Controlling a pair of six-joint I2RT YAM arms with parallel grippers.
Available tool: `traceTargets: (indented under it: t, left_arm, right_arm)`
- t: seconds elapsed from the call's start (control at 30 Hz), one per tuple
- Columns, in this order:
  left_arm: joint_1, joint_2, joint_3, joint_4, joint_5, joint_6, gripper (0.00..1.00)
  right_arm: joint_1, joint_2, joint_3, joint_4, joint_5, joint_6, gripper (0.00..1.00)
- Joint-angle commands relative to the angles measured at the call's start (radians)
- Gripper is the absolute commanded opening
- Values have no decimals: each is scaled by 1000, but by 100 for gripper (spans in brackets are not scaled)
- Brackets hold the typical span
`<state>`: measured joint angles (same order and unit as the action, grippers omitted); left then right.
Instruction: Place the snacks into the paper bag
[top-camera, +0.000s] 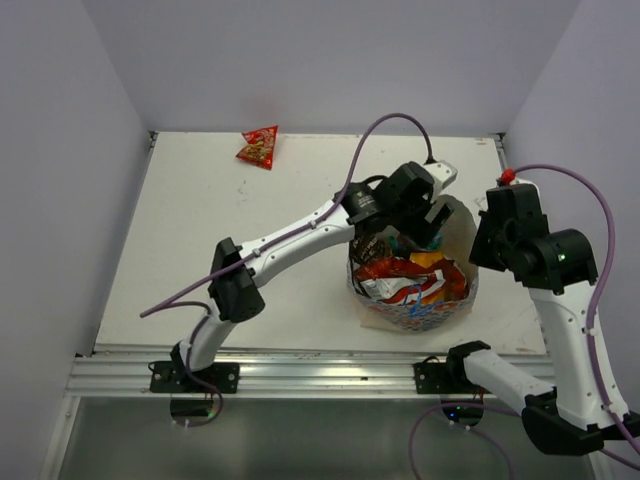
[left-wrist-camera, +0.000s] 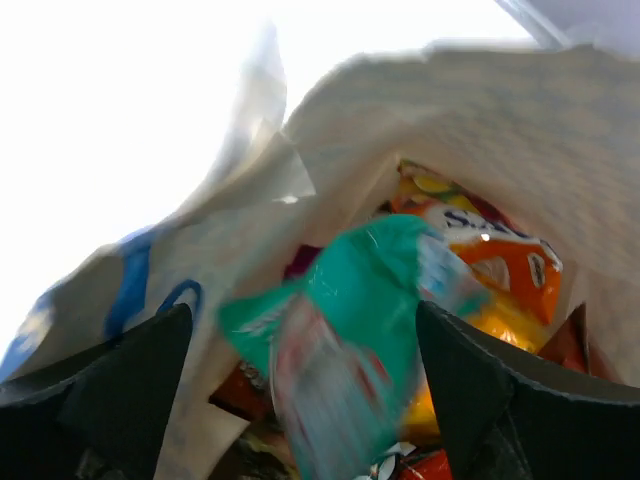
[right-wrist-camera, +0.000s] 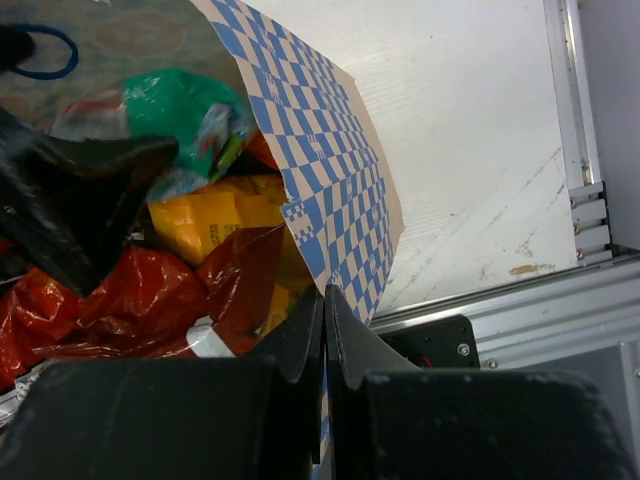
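Observation:
The paper bag (top-camera: 462, 228) stands open at the table's right middle, with its blue-checked wall (right-wrist-camera: 330, 200) close in the right wrist view. My right gripper (right-wrist-camera: 324, 295) is shut on the bag's rim. My left gripper (left-wrist-camera: 303, 312) hangs open over the bag's mouth. A blurred teal snack packet (left-wrist-camera: 370, 300) is loose between its fingers, touching neither. Red (right-wrist-camera: 130, 300), yellow (right-wrist-camera: 215, 220) and orange (left-wrist-camera: 505, 270) snacks lie inside the bag. One small red snack (top-camera: 259, 146) lies alone on the table at the far left.
A blue cord handle (right-wrist-camera: 45, 50) lies on the bag's far inner wall. The aluminium rail (top-camera: 300, 365) runs along the table's near edge. White walls close in the table on the left, back and right.

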<state>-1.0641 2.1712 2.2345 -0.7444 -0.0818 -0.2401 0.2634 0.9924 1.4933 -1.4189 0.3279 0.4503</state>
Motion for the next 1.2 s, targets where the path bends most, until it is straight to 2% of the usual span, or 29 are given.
traceTargets:
  t: [0.0, 0.13, 0.23, 0.27, 0.33, 0.37, 0.43, 0.47, 0.53, 0.63, 0.73, 0.87, 1.17]
  left_arm:
    - [0, -71, 123, 13, -99, 16, 100]
    - [0, -212, 158, 56, -193, 19, 100]
    - [4, -322, 136, 108, -346, 60, 99]
    - [22, -342, 128, 114, -443, 71, 100]
    - [64, -385, 59, 138, -542, 96, 100]
    - [146, -390, -25, 146, -541, 96, 100]
    - [257, -357, -78, 122, -517, 69, 100]
    - [367, -329, -88, 106, -485, 59, 100]
    - [462, -216, -55, 51, -417, 32, 100]
    - [640, -96, 5, 62, -336, 4, 100]
    - [728, -10, 53, 97, -313, -16, 100]
    - [792, 70, 86, 158, -300, -18, 100]
    - [845, 262, 117, 292, -234, -5, 100]
  right_arm:
    - [5, -20, 53, -107, 2, -16, 1]
    - [4, -15, 48, -97, -6, -18, 1]
    - [4, -9, 47, -89, -10, -18, 1]
    - [4, -8, 45, -89, -10, -18, 1]
    - [4, -6, 45, -84, -10, -16, 1]
    - [4, -6, 45, -84, -10, -15, 1]
    - [4, -8, 51, -83, -10, -13, 1]
    - [4, -8, 53, -86, -9, -13, 1]
    - [4, -11, 61, -91, -6, -13, 1]
    - [4, -6, 71, -98, 3, -16, 1]
    - [5, -5, 82, -106, 8, -18, 1]
    - [4, 0, 81, -127, 17, -16, 1]
    - [4, 37, 64, -170, -13, -12, 0]
